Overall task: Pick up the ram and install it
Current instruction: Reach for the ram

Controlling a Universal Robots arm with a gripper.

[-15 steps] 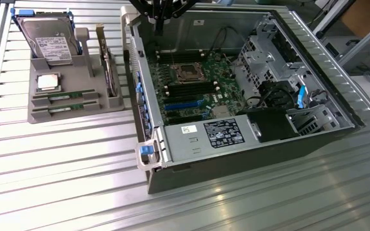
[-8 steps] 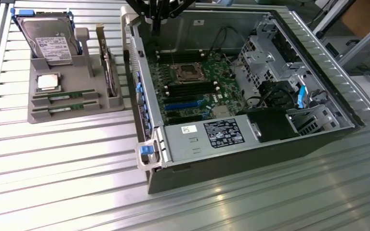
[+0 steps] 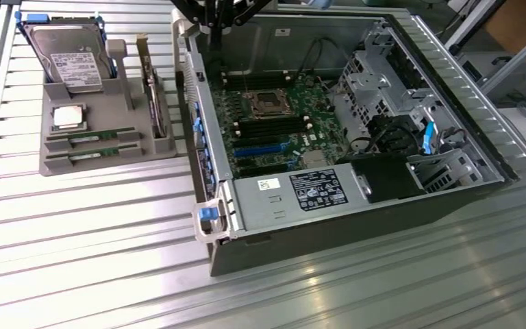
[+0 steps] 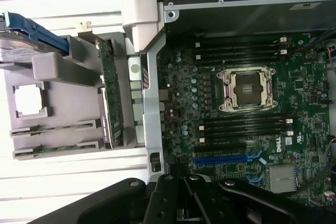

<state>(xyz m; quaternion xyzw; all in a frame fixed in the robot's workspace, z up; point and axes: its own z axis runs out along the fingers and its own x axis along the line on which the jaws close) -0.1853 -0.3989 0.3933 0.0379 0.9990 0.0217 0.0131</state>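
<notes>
I hold the gripper (image 4: 181, 203) above the open computer case (image 3: 355, 226), claw fully shut, while 2 ram sticks (image 3: 94, 140) sit slotted in the grey holder (image 3: 107, 113) alongside, presented for grasping.

From my console the gripper (image 4: 191, 203) reads as glossy black throughout, a blocky central body at the claw's middle. Flat linkage bars (image 4: 105, 203) branch off to either side of it. Round pivot pins (image 4: 168, 178) sit at the joints and catch small highlights. In the exterior view its slim dark struts (image 3: 217, 15) meet in a V.
</notes>
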